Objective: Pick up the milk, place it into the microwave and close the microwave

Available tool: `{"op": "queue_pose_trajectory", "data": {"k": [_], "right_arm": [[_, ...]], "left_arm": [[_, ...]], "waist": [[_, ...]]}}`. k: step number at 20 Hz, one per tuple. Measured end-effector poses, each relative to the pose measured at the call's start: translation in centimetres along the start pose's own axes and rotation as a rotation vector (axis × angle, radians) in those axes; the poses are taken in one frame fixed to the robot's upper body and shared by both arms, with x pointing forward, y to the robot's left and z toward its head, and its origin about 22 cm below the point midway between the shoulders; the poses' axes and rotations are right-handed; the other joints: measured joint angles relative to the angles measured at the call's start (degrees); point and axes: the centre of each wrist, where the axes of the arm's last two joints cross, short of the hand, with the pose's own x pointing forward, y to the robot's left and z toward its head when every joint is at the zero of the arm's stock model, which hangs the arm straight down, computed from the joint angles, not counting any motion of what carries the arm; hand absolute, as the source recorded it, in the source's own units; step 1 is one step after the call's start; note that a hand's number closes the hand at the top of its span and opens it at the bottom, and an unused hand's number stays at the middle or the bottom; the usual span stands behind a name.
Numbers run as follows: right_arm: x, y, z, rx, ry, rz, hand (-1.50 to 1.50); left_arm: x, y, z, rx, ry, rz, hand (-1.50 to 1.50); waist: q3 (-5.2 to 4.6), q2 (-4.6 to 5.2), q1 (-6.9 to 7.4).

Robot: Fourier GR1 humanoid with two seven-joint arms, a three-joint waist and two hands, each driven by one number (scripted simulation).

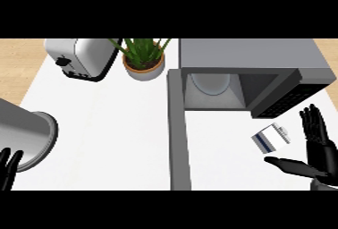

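- Milk (271,138) sits on the white desk (105,134), lower right of frame, just below the open microwave (251,76) and its dark door (290,96).
- Small white carton w/ a dark blue stripe; looks tilted or lying over (can't tell which for sure), long axis running diagonally from lower left to upper right, its lighter end toward the right hand.
- Handling, as a guess: light, boxy, stiff enough to hold shape but thin card walls could dent; flat faces prob. a bit slick. Best hold is across the two broad flat sides near mid-body, thumb one side, fingers the other, so it won't pivot.
- Right robot hand (320,147) is spread wide, fingers straight up, thumb reaching left under the carton; holds nothing, sits just beside the milk w/ a small gap showing.
- Left robot hand (9,167) rests at lower left edge, fingers up and relaxed, nothing held, next to a grey metal pot (26,134).
- Microwave cavity open, round plate (213,82) inside; the milk is not in yet.
- Toaster (82,58) upper left and potted plant (142,56) top centre are well away from the work.
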Motion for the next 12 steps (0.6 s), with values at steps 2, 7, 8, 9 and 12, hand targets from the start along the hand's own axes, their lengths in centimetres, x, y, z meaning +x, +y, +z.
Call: {"op": "queue_pose_trajectory", "data": {"k": [2, 7, 8, 9, 12], "right_arm": [[-0.6, -0.4, 0.2, 0.013, 0.013, 0.004, -1.50], [-2.8, -1.2, 0.6, 0.039, 0.051, 0.008, -1.50], [-3.1, -1.6, 0.5, 0.040, 0.057, 0.009, -1.50], [-3.5, -1.2, 0.2, 0.042, 0.064, 0.013, -1.50], [-4.8, -1.8, 0.7, 0.045, 0.081, 0.026, -1.50]], "left_arm": [[0.1, 0.0, 0.3, 0.002, -0.001, 0.000, -1.50], [-0.4, 0.0, 0.1, 0.003, 0.000, 0.005, -1.50], [-0.3, -0.2, 0.1, 0.003, 0.000, 0.004, -1.50], [-0.5, -0.2, 0.2, 0.002, -0.001, 0.005, -1.50], [-0.7, 0.1, 0.5, 0.009, -0.007, 0.009, -1.50]], "waist": [[-0.02, -0.02, -0.01], [-0.02, 0.01, 0.01], [-0.01, 0.02, 0.02], [-0.02, 0.02, 0.06], [-0.01, 0.04, 0.16]]}}
